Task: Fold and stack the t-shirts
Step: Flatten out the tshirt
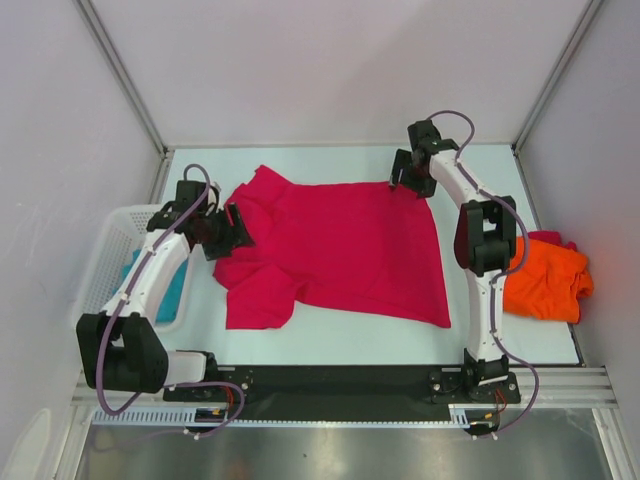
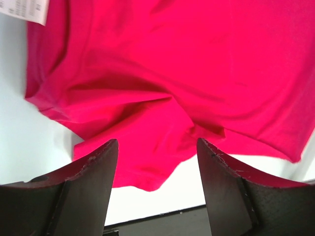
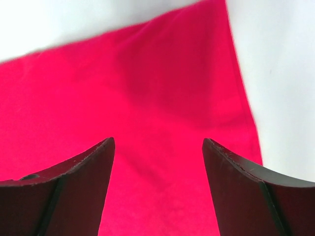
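Top external shows the crimson-pink t-shirt (image 1: 340,250) spread nearly flat in the middle of the table (image 1: 330,338), its neck to the left, its hem to the right and a sleeve lying out at the near left. The left gripper (image 1: 235,230) hangs over the neck end and the right gripper (image 1: 405,178) over the far right corner of the hem. In each wrist view the fingers (image 2: 93,169) stand well apart with only red cloth below them and nothing pinched between, so neither arm holds the shirt. A white label (image 2: 24,10) shows at the edge of the left wrist view. This looks like the end of laying out and the start of the first fold: no fold is made and no stack exists. The next move probably calls for both grippers to drop onto the cloth edges, close on a single layer and carry one side over the other evenly, so the soft fabric does not bunch or drag across the table. By count there are at least four t-shirts: this crimson-pink one, one orange t-shirt (image 1: 545,282) crumpled at the right edge of the table beyond the right arm, a crimson-red one showing behind it, and one teal t-shirt (image 1: 172,290) lying in the single white mesh basket (image 1: 105,250) at the left.
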Robot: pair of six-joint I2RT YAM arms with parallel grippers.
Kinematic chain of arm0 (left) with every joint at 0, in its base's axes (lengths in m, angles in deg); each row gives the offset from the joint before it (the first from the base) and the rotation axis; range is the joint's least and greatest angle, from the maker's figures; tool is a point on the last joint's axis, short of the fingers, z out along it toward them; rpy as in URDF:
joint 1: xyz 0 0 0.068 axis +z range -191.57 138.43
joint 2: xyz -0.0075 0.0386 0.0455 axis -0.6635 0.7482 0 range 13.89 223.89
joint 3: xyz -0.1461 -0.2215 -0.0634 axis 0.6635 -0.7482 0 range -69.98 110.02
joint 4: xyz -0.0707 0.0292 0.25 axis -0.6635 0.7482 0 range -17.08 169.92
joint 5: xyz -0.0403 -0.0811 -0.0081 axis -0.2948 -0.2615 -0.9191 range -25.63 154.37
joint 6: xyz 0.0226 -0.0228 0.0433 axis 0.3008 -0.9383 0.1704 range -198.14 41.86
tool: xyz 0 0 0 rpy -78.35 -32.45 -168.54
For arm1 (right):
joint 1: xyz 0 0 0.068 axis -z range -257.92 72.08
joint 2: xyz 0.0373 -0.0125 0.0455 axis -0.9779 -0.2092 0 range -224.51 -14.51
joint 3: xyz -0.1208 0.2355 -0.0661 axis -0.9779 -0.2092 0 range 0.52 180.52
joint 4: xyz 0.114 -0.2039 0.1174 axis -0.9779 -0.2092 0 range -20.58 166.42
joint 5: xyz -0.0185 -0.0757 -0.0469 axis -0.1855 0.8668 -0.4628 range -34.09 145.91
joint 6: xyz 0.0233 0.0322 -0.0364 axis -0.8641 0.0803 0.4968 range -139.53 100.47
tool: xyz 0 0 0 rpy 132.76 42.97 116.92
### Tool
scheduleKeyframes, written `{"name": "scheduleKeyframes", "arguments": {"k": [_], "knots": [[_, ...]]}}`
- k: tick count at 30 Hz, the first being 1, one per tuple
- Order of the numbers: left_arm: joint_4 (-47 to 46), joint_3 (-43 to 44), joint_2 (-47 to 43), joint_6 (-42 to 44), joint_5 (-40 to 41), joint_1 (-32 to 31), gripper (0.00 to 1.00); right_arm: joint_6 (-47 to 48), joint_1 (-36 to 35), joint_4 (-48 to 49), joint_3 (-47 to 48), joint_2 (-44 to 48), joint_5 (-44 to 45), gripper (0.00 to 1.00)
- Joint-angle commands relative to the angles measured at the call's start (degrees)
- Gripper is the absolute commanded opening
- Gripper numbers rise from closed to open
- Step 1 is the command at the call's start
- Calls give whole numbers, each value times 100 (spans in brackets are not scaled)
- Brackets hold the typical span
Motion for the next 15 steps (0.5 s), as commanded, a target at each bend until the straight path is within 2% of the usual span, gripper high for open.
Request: {"name": "scheduleKeyframes", "arguments": {"k": [1,15], "knots": [[-338,-85,-85,10,-478,-32,70,137,245,17,681,-352,73,77],[-382,-24,355,169,-460,-32,69,295,641,-168,2105,-1521,38,77]]}}
